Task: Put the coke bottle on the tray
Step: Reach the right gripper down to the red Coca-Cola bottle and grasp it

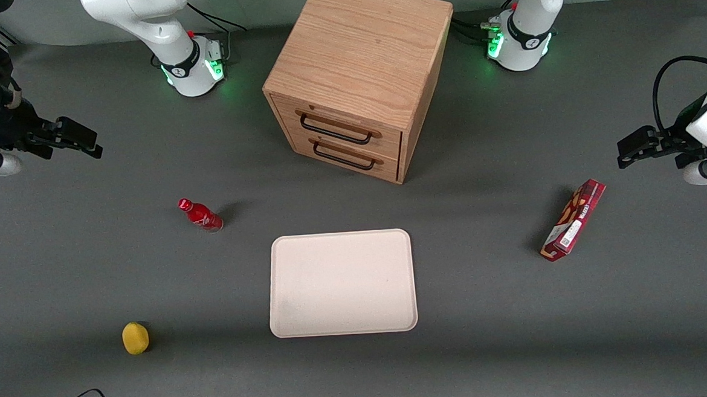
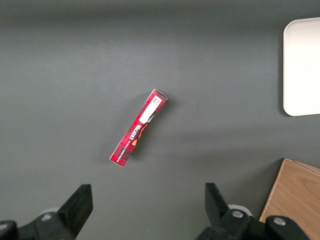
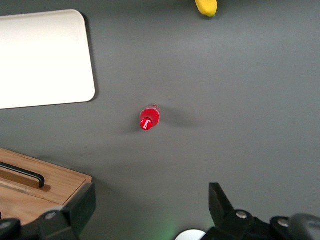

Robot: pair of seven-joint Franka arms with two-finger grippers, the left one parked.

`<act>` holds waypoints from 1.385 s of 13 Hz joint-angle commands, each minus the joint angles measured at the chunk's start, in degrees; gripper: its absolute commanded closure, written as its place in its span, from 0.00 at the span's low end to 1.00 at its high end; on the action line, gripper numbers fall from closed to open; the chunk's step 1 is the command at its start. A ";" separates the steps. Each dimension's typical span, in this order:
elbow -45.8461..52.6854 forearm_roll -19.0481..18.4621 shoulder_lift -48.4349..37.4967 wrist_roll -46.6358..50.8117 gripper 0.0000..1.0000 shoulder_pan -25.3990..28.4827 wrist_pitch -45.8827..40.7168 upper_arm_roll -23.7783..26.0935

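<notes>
The coke bottle [image 1: 200,215] is small, glossy red, with a red cap, and stands upright on the grey table. It is apart from the tray, toward the working arm's end. The right wrist view shows it from above [image 3: 149,118]. The tray [image 1: 341,282] is large, flat and pale cream-pink, and nothing lies on it. It also shows in the right wrist view [image 3: 45,57]. My right gripper [image 1: 84,142] hangs in the air near the working arm's end of the table, farther from the front camera than the bottle and well apart from it. It is open and empty [image 3: 152,200].
A wooden two-drawer cabinet [image 1: 356,77] stands farther from the front camera than the tray. A yellow lemon [image 1: 136,338] lies nearer the front camera than the bottle. A red snack box [image 1: 573,219] lies toward the parked arm's end.
</notes>
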 commanded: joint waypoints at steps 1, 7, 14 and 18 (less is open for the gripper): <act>2.99 -1.04 2.21 0.94 0.00 0.16 -2.03 -0.15; -11.89 1.05 3.35 4.08 0.00 0.69 8.89 1.60; -36.90 0.54 6.51 6.12 0.00 0.78 46.90 4.33; -39.02 0.54 6.25 6.12 1.00 0.86 48.07 5.46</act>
